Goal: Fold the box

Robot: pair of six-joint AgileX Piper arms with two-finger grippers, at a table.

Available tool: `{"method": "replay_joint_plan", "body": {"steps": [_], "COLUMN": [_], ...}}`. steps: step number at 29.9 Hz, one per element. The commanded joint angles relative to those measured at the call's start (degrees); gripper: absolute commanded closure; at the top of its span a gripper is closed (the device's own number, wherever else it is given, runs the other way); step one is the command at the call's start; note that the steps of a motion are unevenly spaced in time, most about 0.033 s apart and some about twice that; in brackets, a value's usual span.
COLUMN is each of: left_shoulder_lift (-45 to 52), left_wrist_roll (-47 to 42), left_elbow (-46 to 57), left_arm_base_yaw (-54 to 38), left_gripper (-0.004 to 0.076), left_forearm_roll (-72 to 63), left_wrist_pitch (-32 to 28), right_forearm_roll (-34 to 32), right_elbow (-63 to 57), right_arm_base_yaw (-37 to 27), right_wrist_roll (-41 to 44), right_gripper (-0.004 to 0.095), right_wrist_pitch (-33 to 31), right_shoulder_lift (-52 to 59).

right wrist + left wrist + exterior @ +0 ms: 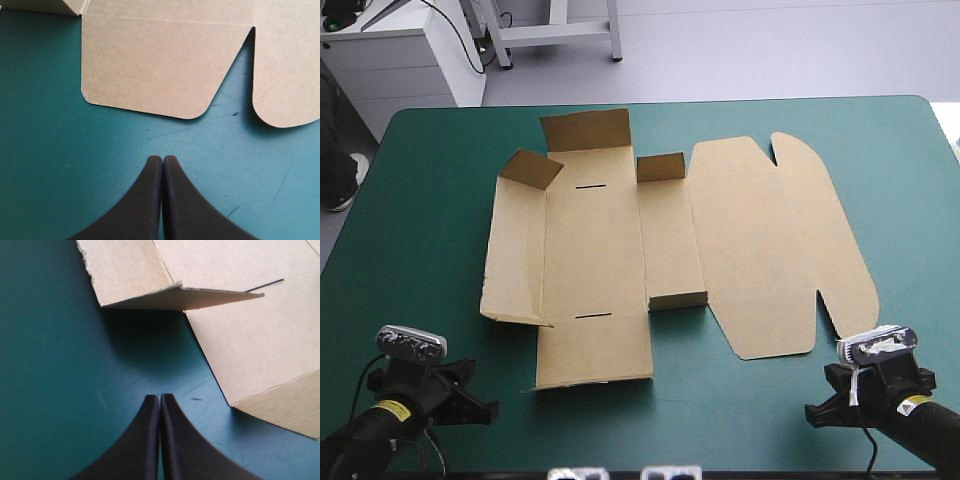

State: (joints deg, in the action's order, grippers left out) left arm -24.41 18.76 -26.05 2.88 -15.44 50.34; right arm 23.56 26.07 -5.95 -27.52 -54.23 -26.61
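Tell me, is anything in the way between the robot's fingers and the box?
No, nothing visible. Only bare teal-green cover lies between the shut left fingers and the box, and likewise ahead of the shut right fingers.

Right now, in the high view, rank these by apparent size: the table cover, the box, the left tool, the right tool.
1. teal-green cover
2. box
3. left tool and right tool: they look alike, so unranked.
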Motion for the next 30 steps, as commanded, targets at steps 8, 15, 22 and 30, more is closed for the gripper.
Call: {"method": "replay_joint_plan", "body": {"steps": [8, 15, 22, 30], "left_shoulder_lift": [-0.4, -0.4, -0.8, -13.1], "left_wrist_roll": [-0.7, 0.4, 0.4, -3.6], "left_elbow": [-1.5, -1.5, -4.9, -18.2], "left_arm_base_yaw": [0.2, 0.2, 0.2, 0.2], "left_gripper": [0.0732, 0.0732, 0.0731, 0.0728], "left_forearm_roll": [-1.4, -1.2, -2.9, -5.0], "left_wrist_pitch": [-3.0, -3.2, -7.3, -6.5], "right_forearm_roll": [1.2, 1.2, 1.2, 1.2], "right_elbow": [1.5, 1.5, 1.5, 1.5], "right_arm_base_yaw": [0.0, 0.0, 0.0, 0.0], "right_wrist_roll": [-0.2, -0.2, -0.2, -0.2], "right_gripper": [0.0928, 0.0928, 0.0928, 0.0928], "right_wrist_pitch": [2.7, 2.7, 2.7, 2.7], "right_shoulder_lift": [-0.3, -0.3, -0.3, -0.3]}}
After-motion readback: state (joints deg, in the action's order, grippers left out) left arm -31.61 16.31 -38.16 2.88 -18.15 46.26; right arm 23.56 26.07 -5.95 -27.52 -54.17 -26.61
